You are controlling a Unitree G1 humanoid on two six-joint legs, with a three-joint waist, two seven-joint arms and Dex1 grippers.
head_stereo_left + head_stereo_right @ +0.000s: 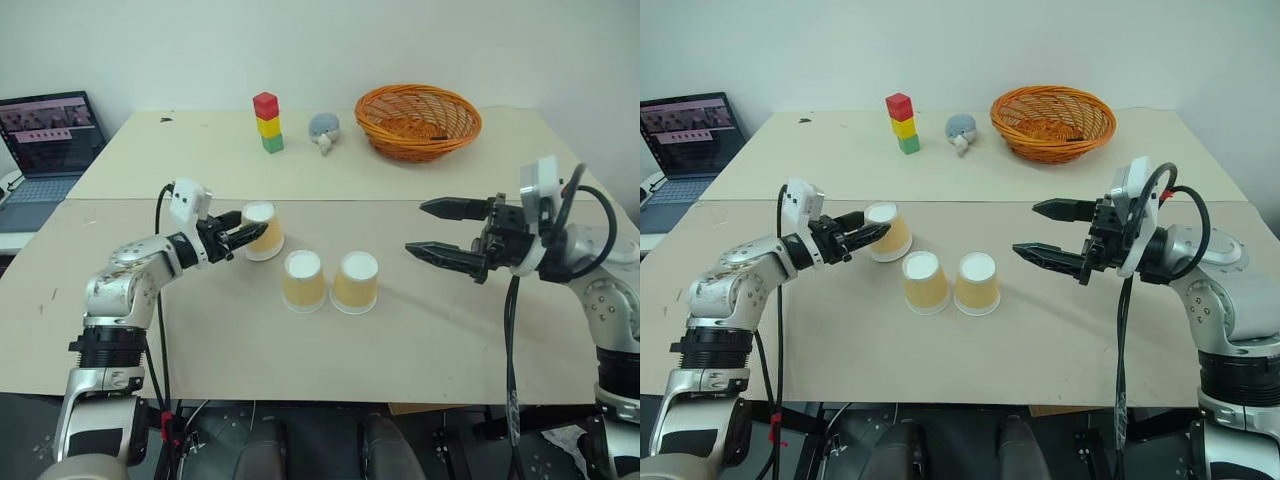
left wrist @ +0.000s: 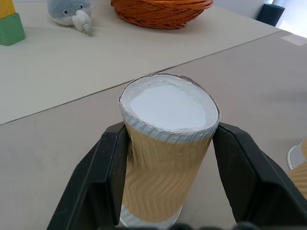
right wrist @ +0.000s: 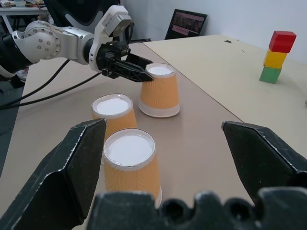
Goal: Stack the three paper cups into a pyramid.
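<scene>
The step in hand is the pick-up of the top cup: the left gripper [image 1: 250, 232] has its jaws clenched on the sides of the third cup [image 1: 265, 230], which stands upside down on the counter [image 1: 420, 330], at about ten o'clock from the other two cups. Those two, the left base cup [image 1: 303, 281] and the right base cup [image 1: 355, 282], sit side by side, nearly touching, as the base of the pyramid. The right gripper [image 1: 432, 227] hovers at three o'clock of them, jaws released and empty. Next, I judge, the held cup must be lifted clear, carried over the seam between the pair and set down level across both upturned bottoms
</scene>
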